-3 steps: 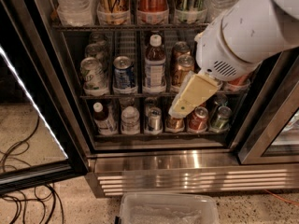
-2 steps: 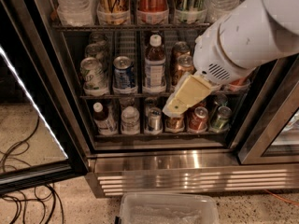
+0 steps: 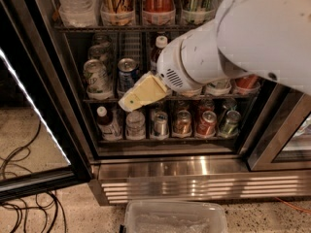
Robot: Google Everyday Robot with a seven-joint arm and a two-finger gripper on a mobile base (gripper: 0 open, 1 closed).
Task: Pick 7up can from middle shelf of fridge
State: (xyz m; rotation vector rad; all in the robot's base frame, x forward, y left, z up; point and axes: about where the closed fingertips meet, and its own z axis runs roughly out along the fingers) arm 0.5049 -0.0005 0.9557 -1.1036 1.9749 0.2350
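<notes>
The 7up can (image 3: 95, 75), silvery-white with green markings, stands in a white cup holder at the left end of the middle shelf (image 3: 101, 100) of the open fridge (image 3: 170, 165). A blue can (image 3: 127, 72) stands just right of it. My gripper (image 3: 131, 100), cream-coloured on a big white arm, hangs in front of the shelf's front edge. It is below the blue can and to the lower right of the 7up can, apart from it. The arm hides the middle and right of the shelf.
Tall bottles and cans (image 3: 116, 1) fill the rack above. Small cans and a bottle (image 3: 183, 122) line the bottom rack. The glass door (image 3: 34, 110) stands open at left, with cables (image 3: 24, 208) on the floor. A clear plastic bin (image 3: 175, 220) sits below the base grille (image 3: 194, 188).
My arm has swung left across the fridge front. The gripper has moved from the lower racks' middle up and left to just below the blue can.
</notes>
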